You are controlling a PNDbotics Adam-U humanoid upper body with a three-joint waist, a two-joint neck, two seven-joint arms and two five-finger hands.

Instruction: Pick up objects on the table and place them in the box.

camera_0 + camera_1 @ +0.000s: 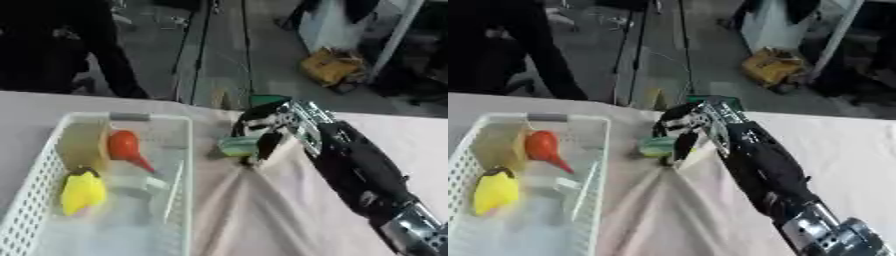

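You already have a yellow toy (82, 192), an orange bulb (129, 148) and a tape roll (81, 145) in the white basket (26, 200) at lower left, and your right hand (267, 131) (left unseen) now curls around a pale green object (236, 146) mid-frame on the cloth.

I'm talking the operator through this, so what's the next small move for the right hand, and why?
Probably close the fingers on the green object. The right hand has its fingers curled down round a small green object that seems to rest on the cloth beside the white basket. It likely needs to be gripped before moving left to join the yellow and orange items inside.
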